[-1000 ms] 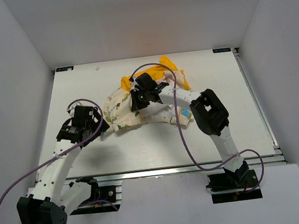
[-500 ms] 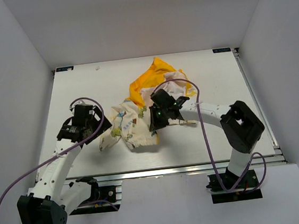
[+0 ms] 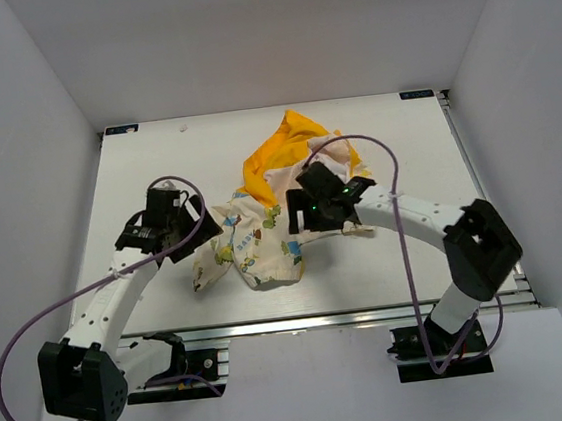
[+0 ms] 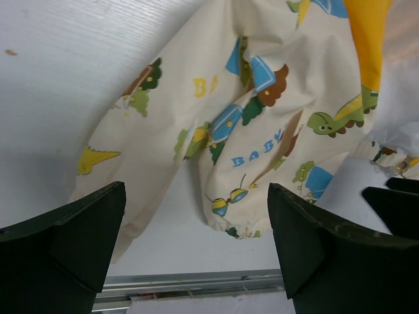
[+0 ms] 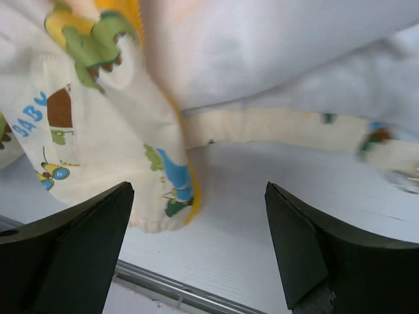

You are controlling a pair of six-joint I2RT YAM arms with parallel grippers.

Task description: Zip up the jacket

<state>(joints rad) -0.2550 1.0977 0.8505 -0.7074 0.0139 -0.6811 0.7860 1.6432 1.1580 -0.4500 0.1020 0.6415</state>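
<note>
Cream jacket (image 3: 250,249) beneath right pincer (image 3: 297,219)

Left pincer (image 4: 196,190) jaws spread wide; right pincer (image 5: 200,188) likewise; both arms bent inward.

Only readable text is the print on the jacket (image 4: 196,131). Left wrist view: blue "BABY" just off centre at 3 o'clock, slightly tilted. Yellow "BA" sits at 12 o'clock from centre, the rest lost in a fold. Right wrist view: blue "BABY" on the jacket (image 5: 98,131) at 9 o'clock, running steeply upward. Top view: blue "BABY" small but readable.
</note>
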